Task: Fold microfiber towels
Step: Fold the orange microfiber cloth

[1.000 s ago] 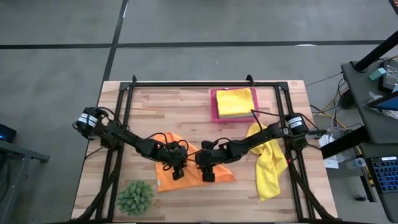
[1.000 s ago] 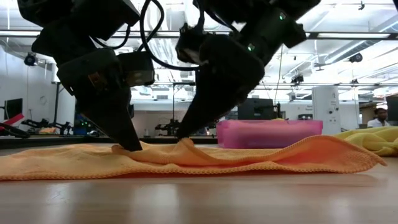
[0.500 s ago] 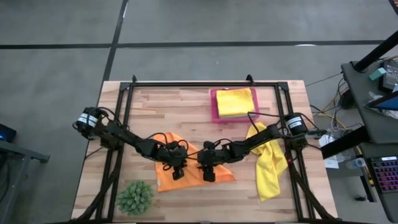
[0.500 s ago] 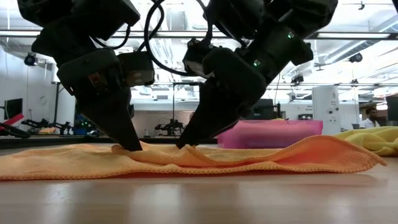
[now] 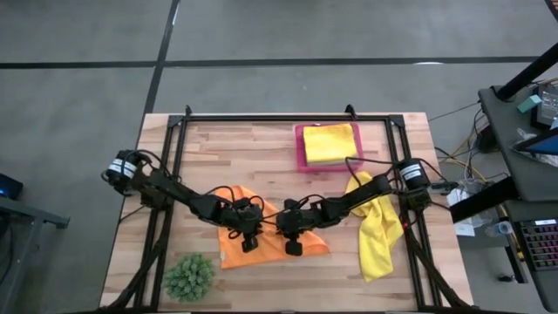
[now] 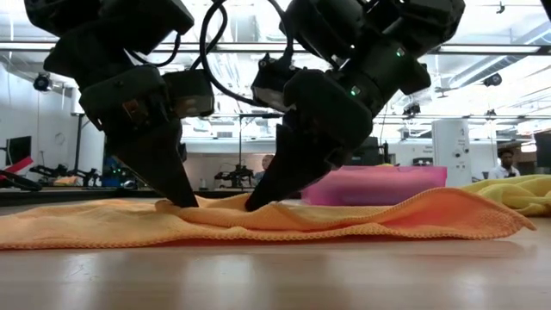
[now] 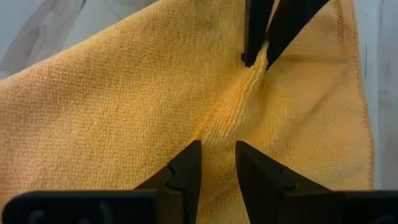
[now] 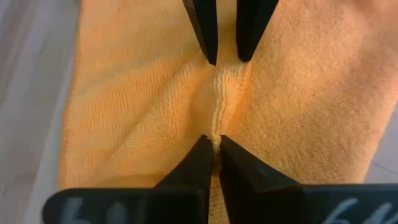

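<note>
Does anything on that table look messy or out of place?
Yes: a yellow towel lies crumpled on the right part of the table. The orange towel is rucked into a ridge pinched by the right pincer.

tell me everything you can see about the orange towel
The orange towel is a soft microfiber cloth with a stitched edge, lying mostly flat on the wooden table's front part. Both hands press into its middle: the right hand has shut on a thin raised ridge of cloth, and the left hand straddles the same ridge.
</note>
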{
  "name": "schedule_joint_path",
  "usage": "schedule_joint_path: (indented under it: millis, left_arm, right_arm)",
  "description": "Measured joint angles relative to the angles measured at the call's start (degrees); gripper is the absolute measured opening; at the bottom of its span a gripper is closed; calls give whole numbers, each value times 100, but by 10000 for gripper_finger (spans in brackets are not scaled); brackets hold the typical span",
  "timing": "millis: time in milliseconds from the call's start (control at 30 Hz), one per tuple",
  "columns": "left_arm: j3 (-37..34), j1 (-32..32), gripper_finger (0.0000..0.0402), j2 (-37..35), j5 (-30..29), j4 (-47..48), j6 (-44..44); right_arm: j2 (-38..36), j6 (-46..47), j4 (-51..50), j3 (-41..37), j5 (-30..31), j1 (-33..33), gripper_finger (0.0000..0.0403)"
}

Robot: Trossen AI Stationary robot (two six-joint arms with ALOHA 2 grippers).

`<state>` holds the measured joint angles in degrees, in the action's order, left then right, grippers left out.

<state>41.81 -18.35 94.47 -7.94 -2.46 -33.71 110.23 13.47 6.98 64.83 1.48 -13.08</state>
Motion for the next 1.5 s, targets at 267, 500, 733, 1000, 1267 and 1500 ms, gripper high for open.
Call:
schedule_joint_path:
  millis: [267,500,733,1000,1267,1500]
  left_arm:
    - [39,-2,83,-603,-51,314,14]
    - [10,-24,83,-1164,-140,695,14]
    - [4,-44,83,-1351,-153,959,-27]
    - [-2,-46,83,-1336,-153,1232,-53]
    - [-23,-43,83,-1331,-154,1402,-55]
    - [-56,-42,83,-1331,-153,1412,-58]
  right_arm:
    - [-297,-157,-392,51,7,2,9]
    - [-679,-413,-1086,51,482,3,9]
    - [-1282,-754,-2461,51,1490,164,9]
    - [-1864,-1146,-3789,51,2112,576,9]
    - [-1975,-1475,-4322,51,2118,1034,9]
    - [-1899,-1587,-4316,49,2105,1173,14]
